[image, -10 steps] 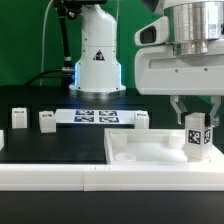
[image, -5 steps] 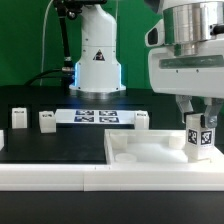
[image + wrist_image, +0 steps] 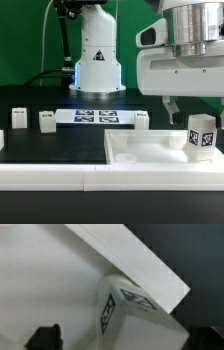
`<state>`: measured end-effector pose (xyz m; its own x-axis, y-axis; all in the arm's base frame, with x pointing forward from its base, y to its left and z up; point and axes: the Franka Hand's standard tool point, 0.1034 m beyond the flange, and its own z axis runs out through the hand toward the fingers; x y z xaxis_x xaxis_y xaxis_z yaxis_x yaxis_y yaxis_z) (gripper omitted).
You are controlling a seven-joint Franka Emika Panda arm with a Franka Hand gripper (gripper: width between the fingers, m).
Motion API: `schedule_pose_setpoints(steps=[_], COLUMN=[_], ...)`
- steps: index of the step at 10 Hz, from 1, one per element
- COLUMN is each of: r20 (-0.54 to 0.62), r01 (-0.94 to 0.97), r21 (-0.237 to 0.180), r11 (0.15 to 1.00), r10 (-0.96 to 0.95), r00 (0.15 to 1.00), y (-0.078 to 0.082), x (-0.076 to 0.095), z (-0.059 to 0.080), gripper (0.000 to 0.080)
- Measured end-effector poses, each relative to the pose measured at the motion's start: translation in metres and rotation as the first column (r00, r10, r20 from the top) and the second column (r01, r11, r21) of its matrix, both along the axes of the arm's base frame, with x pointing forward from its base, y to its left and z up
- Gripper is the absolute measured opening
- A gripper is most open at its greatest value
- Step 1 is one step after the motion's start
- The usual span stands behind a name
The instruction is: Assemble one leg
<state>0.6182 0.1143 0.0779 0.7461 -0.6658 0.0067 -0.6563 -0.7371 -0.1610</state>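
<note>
The leg (image 3: 201,137), a small white block with a black-and-white tag, stands upright on the right end of the large white panel (image 3: 150,150). My gripper (image 3: 197,104) hangs just above it, open and empty, with one dark finger (image 3: 172,105) showing on the exterior view's left. In the wrist view the leg (image 3: 135,308) sits against the panel's raised edge (image 3: 130,258). It lies between the two dark fingertips (image 3: 45,336) of the gripper (image 3: 125,339), of which only the left one stands clearly apart from it.
Three more small white legs stand on the black table: two at the exterior view's left (image 3: 20,118) (image 3: 46,120) and one behind the panel (image 3: 141,120). The marker board (image 3: 95,116) lies in front of the arm's base (image 3: 97,60).
The gripper has opened and let go of the leg. The leg stays standing on the panel's right end.
</note>
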Motion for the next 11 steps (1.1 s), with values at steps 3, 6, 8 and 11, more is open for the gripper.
schedule_pose_setpoints(steps=[3, 6, 8, 11], r20=[-0.004, -0.055, -0.038, -0.015], r01=[-0.296, -0.586, -0.693, -0.724], r21=[-0.031, -0.091, -0.122, -0.148], r11=[0.955, 0.805, 0.711, 0.673], r10=[0.296, 0.584, 0.694, 0.731], r00=[0.955, 0.81, 0.719, 0.682], y=[0.0039, 0.0053, -0.0011, -0.0021], x=[0.0029, 0.0025, 0.0056, 0.0065], z=[0.0025, 0.004, 0.0015, 0.0003], gripper=[0.0649, 0.0649, 0.0649, 0.0639])
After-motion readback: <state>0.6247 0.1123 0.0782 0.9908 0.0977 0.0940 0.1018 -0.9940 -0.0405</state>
